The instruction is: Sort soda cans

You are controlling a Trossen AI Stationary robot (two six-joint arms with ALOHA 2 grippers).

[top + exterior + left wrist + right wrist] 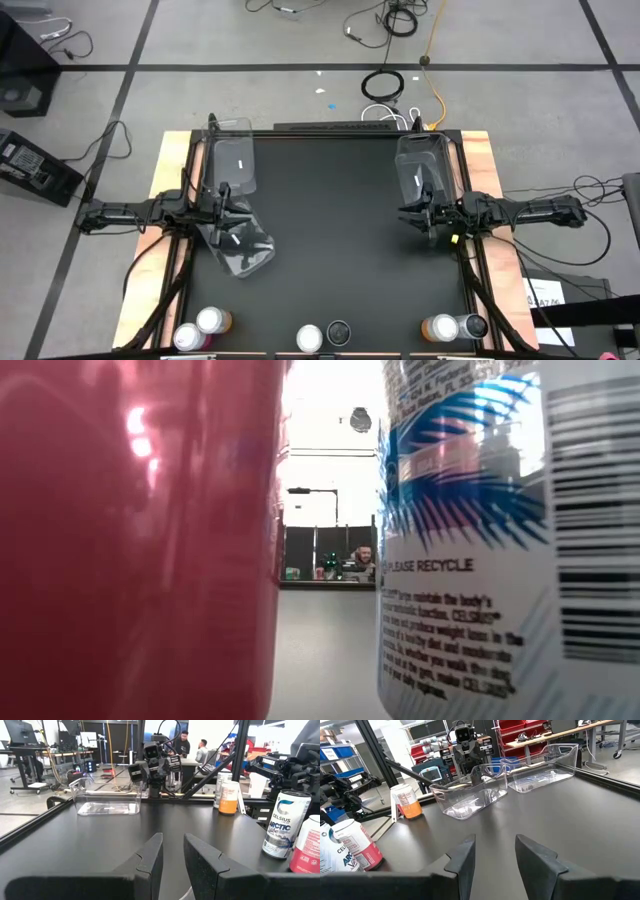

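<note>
Big matte black table [330, 230] with a pale wood edge, grey tiled floor with cables around it, workshop racks and people behind. Three clear, glossy plastic bins [232, 160] lie on it, one askew below the left gripper [224, 203]. Six cans [211, 321], small shiny cylinders, line the near edge in pairs. Left and right gripper [412, 212] hover well above the table, fingers slightly parted, nothing in them.
</note>
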